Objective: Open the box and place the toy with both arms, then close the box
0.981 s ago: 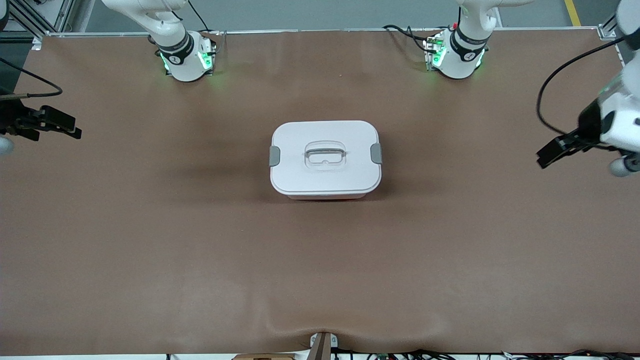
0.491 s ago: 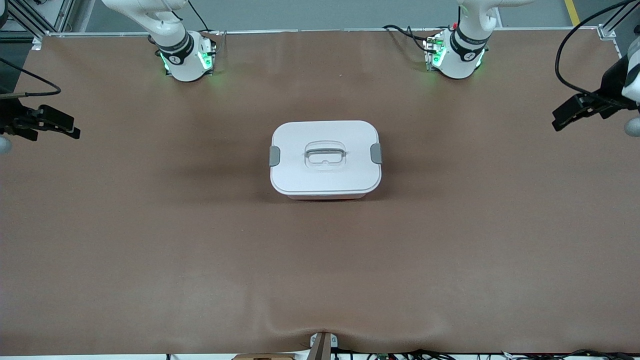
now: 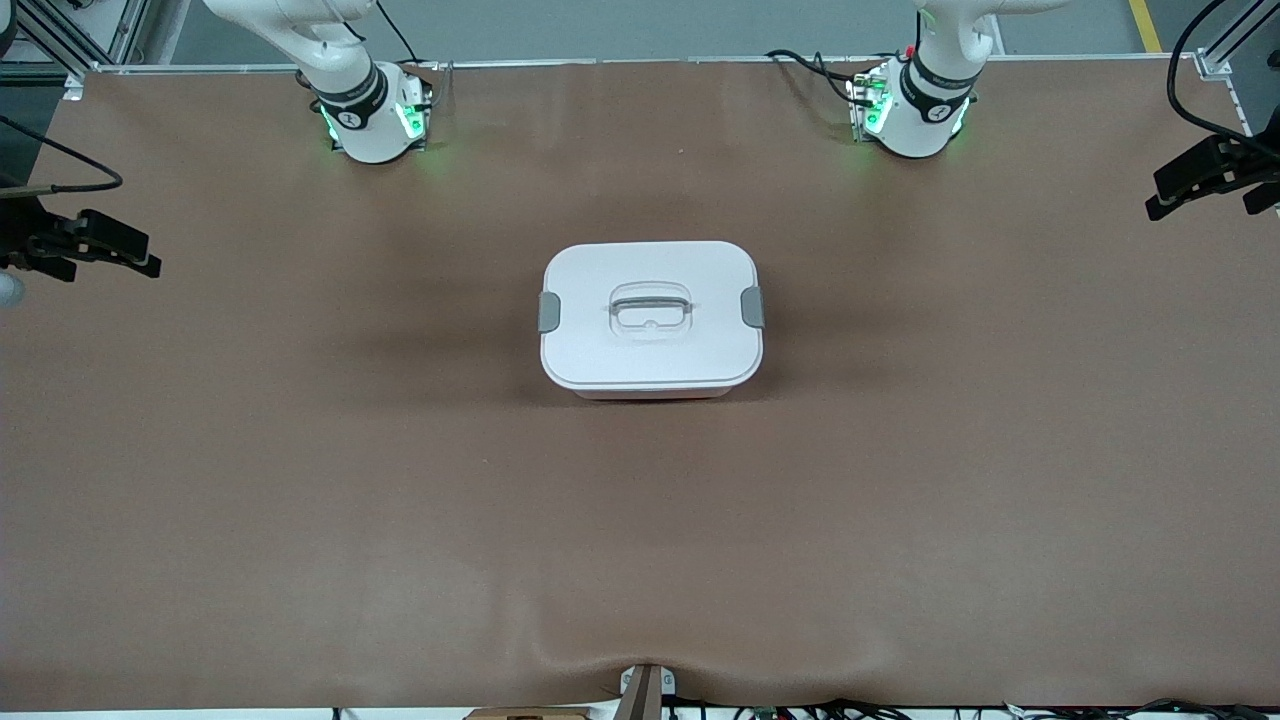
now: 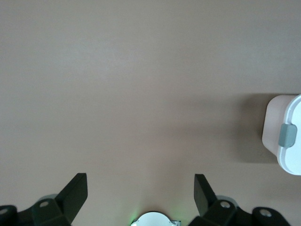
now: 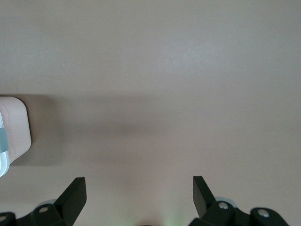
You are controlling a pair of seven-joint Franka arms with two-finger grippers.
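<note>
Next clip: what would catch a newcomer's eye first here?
The white-lidded pink plastic box with grey side clips, standing shut in the middle of the brown table. The left gripper hangs over the table's edge at the left arm's end and the right gripper over the right arm's end, both open and empty. No toy is in sight.

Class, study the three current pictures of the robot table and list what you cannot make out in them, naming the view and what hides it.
- The toy: in no view; whether it is inside the box cannot be told, since the white lid covers it.
- Left gripper: open; front view's edge cuts its arm off.
- Right gripper: open; same, at the right arm's end.
- Box in both wrist views: only one end shows, the picture's edge cuts off the rest.
</note>
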